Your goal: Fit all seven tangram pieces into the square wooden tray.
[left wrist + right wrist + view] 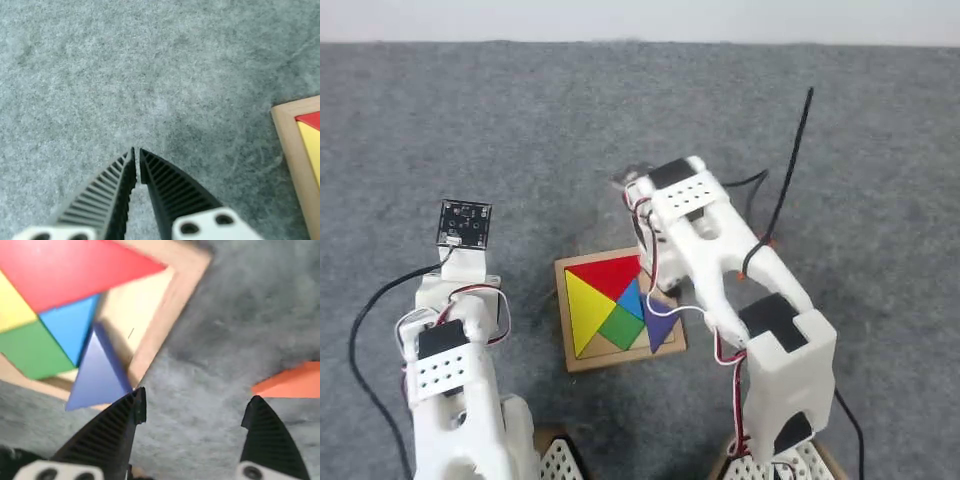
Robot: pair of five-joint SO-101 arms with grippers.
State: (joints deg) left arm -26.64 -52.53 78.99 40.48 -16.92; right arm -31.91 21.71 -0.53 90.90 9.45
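Note:
The square wooden tray [570,345] lies mid-table and holds a red triangle [610,272], a yellow triangle [582,305], a blue piece [632,298] and a green piece [620,325]. A purple triangle [97,372] rests tilted across the tray's rim [165,325], partly outside it. My right gripper [197,402] hangs open over the carpet just beside that rim, one finger [132,407] close to the purple triangle's corner. An orange piece [295,381] lies on the carpet beyond the other finger. My left gripper [136,151] is shut and empty over bare carpet, left of the tray's corner [287,145].
Grey carpet covers the table. The right arm [720,260] stretches over the tray's right side and hides part of it. The left arm [450,350] stands to the tray's left. Black cables [790,170] run behind the right arm.

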